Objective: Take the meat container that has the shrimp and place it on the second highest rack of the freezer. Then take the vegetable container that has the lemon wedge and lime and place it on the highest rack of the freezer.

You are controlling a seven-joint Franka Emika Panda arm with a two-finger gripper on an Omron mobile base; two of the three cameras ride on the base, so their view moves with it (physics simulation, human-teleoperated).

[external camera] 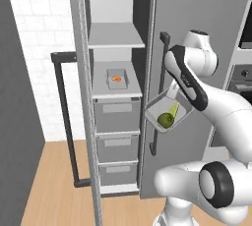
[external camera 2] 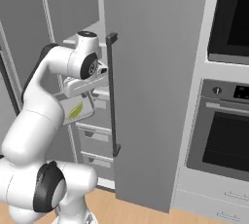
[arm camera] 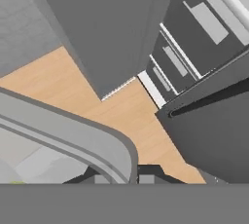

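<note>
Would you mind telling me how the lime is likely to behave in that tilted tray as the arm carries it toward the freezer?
The lime is round, so it will probably roll; it already sits at the low end of the tilted vegetable container. The shallow wall may not hold it if the tilt grows. The lemon wedge would likely slide rather than roll. The hand grips one rim, so the tray may swing.

The white arm (external camera 2: 46, 96) rises at the left and bends toward the tall grey freezer (external camera 2: 151, 72). Below its wrist hangs the shallow grey vegetable container (external camera 2: 80, 107), tilted, with the yellow-green lemon wedge (external camera 2: 75, 110) inside. The long dark bar handle (external camera 2: 113, 94) runs just right of it. Farther right stands the black built-in oven (external camera 2: 221, 130).
</note>
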